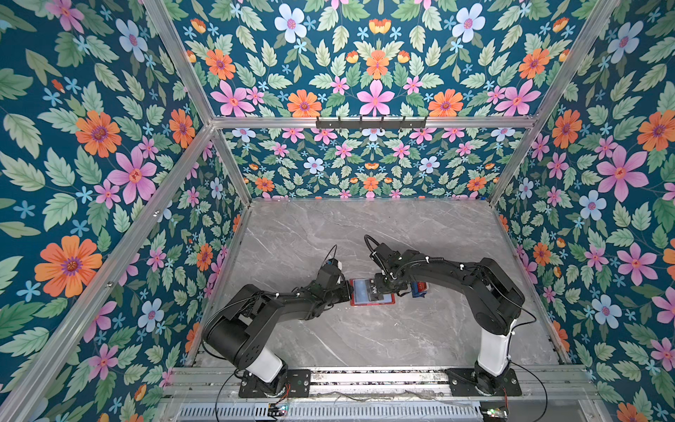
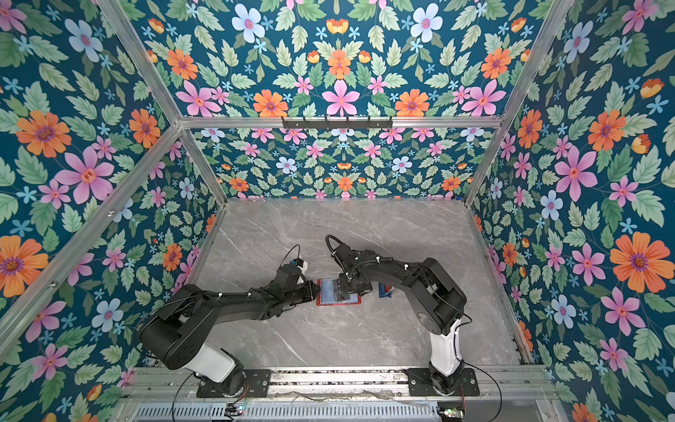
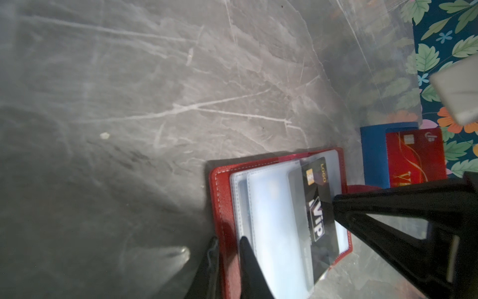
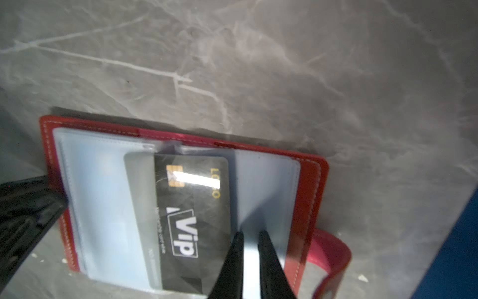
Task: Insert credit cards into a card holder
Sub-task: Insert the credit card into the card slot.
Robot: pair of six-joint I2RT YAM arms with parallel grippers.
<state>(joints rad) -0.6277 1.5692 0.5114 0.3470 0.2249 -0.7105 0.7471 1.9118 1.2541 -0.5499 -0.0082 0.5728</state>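
Card holder (image 3: 222, 196) lies open approx. mid-surface (image 1: 365, 339), clear sleeves up. Left jaws are closed on its red cover edge, on the side toward the surface's left edge, pinning it down. Black VIP card (image 4: 191, 207) has only a strip of one long side under a sleeve; most of it is out, w/ the free long edge near the spine. Right jaws are nearly together w/ a mere slit between them and nothing gripped. Their tips are down just beside that free edge; can't tell if touching. Step in hand looks like nudging the card home. To do it well: use the near-closed right jaws as one blunt pusher, meet the edge near its middle & push straight along the sleeve. Go low enough not to ride over the card, w/o digging into the plastic below. Left jaws need a firm hold so the holder doesn't slide. An off-centre push would prob. skew the card & jam it at the sleeve mouth. Red card (image 3: 413, 158) sits in blue tray (image 3: 372, 155), just beside the holder toward the surface's right edge.
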